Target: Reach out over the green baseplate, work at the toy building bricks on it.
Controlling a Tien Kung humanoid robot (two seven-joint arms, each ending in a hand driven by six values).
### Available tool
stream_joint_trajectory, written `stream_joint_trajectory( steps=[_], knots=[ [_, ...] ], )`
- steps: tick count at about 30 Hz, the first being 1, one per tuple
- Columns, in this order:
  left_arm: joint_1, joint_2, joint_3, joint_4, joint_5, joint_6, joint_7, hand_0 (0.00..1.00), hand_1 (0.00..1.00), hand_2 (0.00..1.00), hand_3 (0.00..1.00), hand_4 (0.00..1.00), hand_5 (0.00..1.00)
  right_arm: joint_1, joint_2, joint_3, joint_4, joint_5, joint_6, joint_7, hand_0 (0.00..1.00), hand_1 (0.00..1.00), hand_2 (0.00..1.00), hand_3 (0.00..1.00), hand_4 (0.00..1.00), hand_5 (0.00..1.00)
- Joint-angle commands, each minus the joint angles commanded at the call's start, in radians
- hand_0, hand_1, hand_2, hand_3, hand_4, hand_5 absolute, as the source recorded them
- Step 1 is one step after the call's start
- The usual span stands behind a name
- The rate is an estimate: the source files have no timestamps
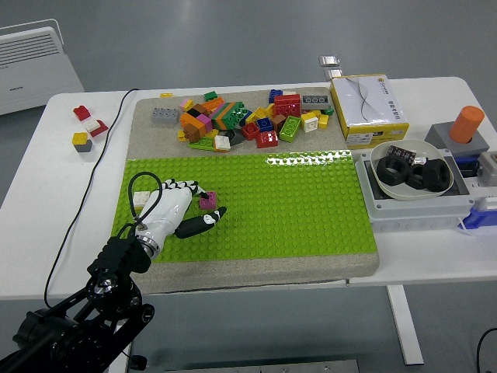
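The green baseplate (295,202) lies on a grey mat in the middle of the table. A small pink brick (208,200) sits on its left part. My left hand (203,203), white-backed with black fingers, lies over the plate's left end. Its fingers (189,186) curl at the brick's far left side and its thumb (208,218) lies along the near side, open around the brick, which rests on the plate. A white brick (141,198) sits on the plate just left of the hand. My right hand is out of view.
A pile of loose coloured bricks (245,120) lies on the mat behind the plate. A yellow-and-white box (368,109) and a grey tray with a bowl of black rings (412,172) stand at the right. Three small bricks (87,127) lie at the far left. A black cable (93,179) crosses the table's left.
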Motion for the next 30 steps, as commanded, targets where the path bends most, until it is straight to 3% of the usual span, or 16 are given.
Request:
stream_joint_trajectory(
  steps=[8, 16, 17, 22, 23, 28, 30],
  knots=[
    [0.007, -0.01, -0.005, -0.007, 0.0, -0.004, 0.002, 0.99, 0.932, 0.927, 0.662, 0.786, 0.998, 0.0, -0.001, -0.008, 0.0, 0.008, 0.0, 0.0, 0.666, 0.663, 0.727, 0.753, 0.757, 0.962],
    [0.023, -0.006, -0.025, -0.136, 0.0, -0.012, 0.029, 0.989, 0.931, 0.924, 0.659, 0.779, 0.952, -0.004, -0.003, -0.045, 0.0, 0.032, -0.002, -0.002, 0.666, 0.664, 0.729, 0.754, 0.758, 0.96],
    [0.026, -0.005, -0.035, -0.155, 0.0, -0.011, 0.032, 0.987, 0.922, 0.924, 0.662, 0.803, 0.702, -0.004, -0.003, -0.048, 0.0, 0.031, -0.002, -0.001, 0.667, 0.665, 0.732, 0.754, 0.759, 0.96],
    [0.057, 0.004, -0.094, -0.237, 0.0, 0.0, 0.032, 0.987, 0.922, 0.924, 0.662, 0.803, 0.702, -0.005, 0.0, -0.074, 0.0, 0.046, -0.001, 0.002, 0.667, 0.665, 0.732, 0.754, 0.759, 0.96],
    [0.067, 0.006, -0.111, -0.252, -0.003, 0.004, 0.029, 0.979, 0.917, 0.922, 0.672, 0.814, 0.584, -0.006, 0.002, -0.081, 0.0, 0.053, -0.001, 0.003, 0.67, 0.666, 0.739, 0.753, 0.76, 0.963],
    [0.11, 0.019, -0.162, -0.284, -0.038, 0.023, 0.012, 0.979, 0.917, 0.922, 0.672, 0.814, 0.584, -0.012, 0.009, -0.107, 0.0, 0.078, -0.003, 0.005, 0.67, 0.666, 0.739, 0.753, 0.76, 0.963],
    [0.125, 0.023, -0.171, -0.287, -0.045, 0.026, 0.011, 0.976, 0.914, 0.92, 0.658, 0.814, 0.54, -0.013, 0.011, -0.115, 0.0, 0.087, -0.005, 0.005, 0.669, 0.666, 0.737, 0.753, 0.761, 0.963]
  ],
)
